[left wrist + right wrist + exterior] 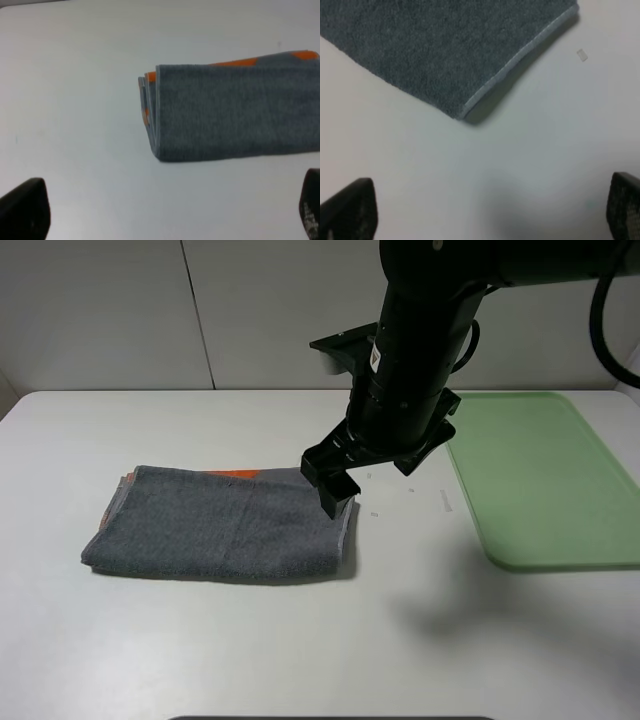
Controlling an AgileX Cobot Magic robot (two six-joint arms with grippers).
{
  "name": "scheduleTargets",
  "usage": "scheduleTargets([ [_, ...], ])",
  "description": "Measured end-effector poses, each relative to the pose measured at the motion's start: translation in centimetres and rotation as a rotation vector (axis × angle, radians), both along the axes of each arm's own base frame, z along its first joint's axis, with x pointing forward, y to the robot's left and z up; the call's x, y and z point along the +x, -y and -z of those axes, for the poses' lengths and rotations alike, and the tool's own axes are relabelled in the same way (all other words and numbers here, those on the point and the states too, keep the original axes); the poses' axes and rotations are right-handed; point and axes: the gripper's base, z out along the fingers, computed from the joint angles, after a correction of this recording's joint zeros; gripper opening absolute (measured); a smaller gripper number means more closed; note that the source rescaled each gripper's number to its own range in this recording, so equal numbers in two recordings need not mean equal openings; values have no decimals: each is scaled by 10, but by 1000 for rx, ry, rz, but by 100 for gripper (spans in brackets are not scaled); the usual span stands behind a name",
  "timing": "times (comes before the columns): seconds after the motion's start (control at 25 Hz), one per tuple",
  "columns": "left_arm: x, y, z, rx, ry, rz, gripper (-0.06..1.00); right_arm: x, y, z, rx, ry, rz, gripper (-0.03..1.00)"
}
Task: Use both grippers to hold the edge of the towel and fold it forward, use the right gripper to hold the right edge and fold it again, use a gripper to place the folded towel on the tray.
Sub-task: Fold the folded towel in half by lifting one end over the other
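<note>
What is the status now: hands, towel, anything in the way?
Right hand open, above right edge of the towel. Left hand open, off the cloth. Towel folded, flat on the table, not on the tray. Between them only small pale marks.

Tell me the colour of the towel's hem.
Pale grey hem on the dark grey towel; clearest in the right wrist view.

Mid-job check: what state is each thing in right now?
towel: folded in layers, flat on the table.
edge of the towel: ungripped.
tray: no towel on it; visible part bare.
left pincer: open, holding nothing.
right pincer: open, holding nothing, near the towel's right end.
</note>
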Motion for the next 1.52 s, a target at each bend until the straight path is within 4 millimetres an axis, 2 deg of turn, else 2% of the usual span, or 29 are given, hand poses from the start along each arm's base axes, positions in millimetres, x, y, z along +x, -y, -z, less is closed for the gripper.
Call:
scheduleTargets([
  [0.24, 2, 0, 30, -17, -43, -16, 100, 0, 0, 0, 0, 0, 1, 100],
  [0.48, 9, 1, 46, -33, -58, -28, 100, 0, 0, 0, 0, 0, 1, 100],
  [1.08, 9, 1, 46, -35, -57, -30, 100, 0, 0, 0, 5, -5, 4, 100],
  [1.52, 9, 1, 46, -35, -56, -30, 100, -7, -8, -1, 97, -92, 54, 100],
])
